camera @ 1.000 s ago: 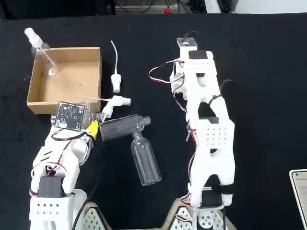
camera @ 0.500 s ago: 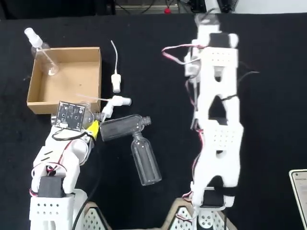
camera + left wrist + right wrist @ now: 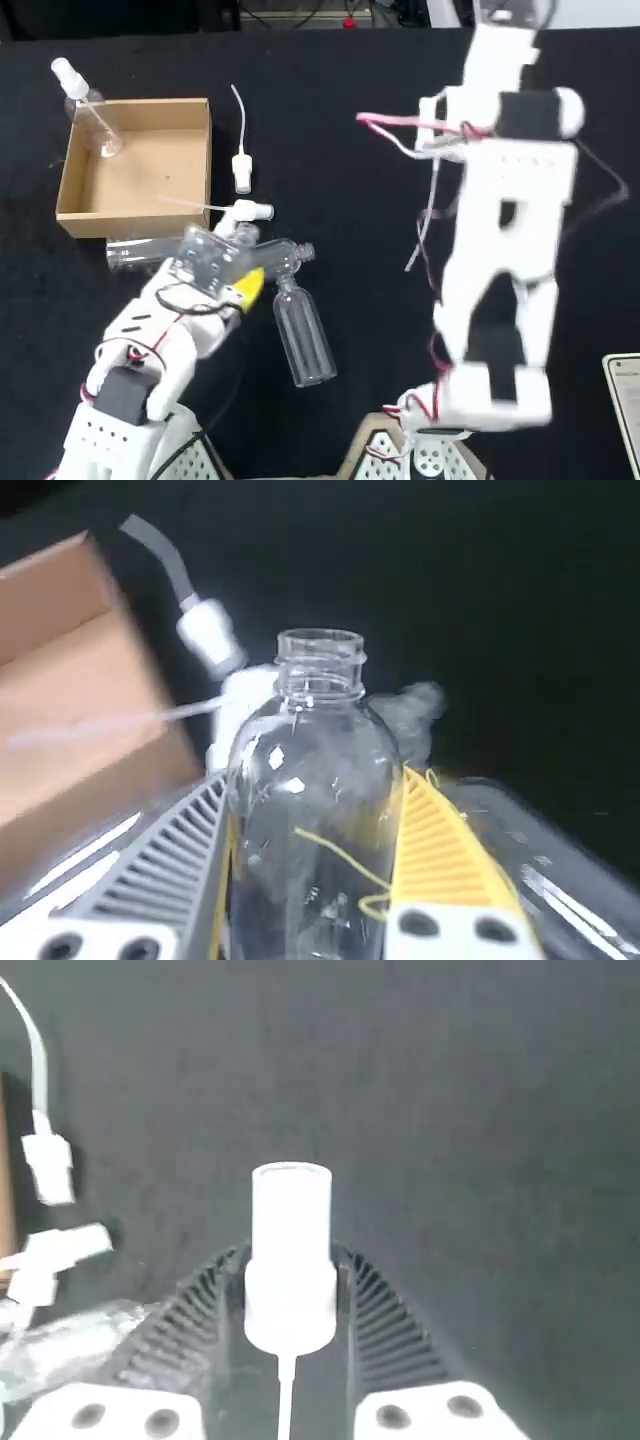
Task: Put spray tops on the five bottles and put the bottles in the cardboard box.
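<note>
My left gripper (image 3: pixel 320 820) is shut on a clear open-necked bottle (image 3: pixel 315 770), whose neck points past the cardboard box (image 3: pixel 60 680). In the high view this gripper (image 3: pixel 245 268) and its bottle (image 3: pixel 290 254) are just in front of the box (image 3: pixel 70 205). My right gripper (image 3: pixel 290 1290) is shut on a white spray top (image 3: pixel 290 1245), held above the black table. The right arm (image 3: pixel 510 180) is raised high at the right. Two loose spray tops (image 3: pixel 242 168) (image 3: pixel 246 212) lie beside the box. A capped bottle (image 3: pixel 78 92) leans at the box's far corner.
One open bottle (image 3: pixel 305 335) lies on the table in front of the held bottle. Another bottle (image 3: pixel 135 252) lies along the box's near wall. A white card (image 3: pixel 625 395) sits at the right edge. Black cloth covers the table.
The right arm has swung up and to the right. My left gripper has shifted right with its bottle, uncovering another bottle by the box's near wall.
</note>
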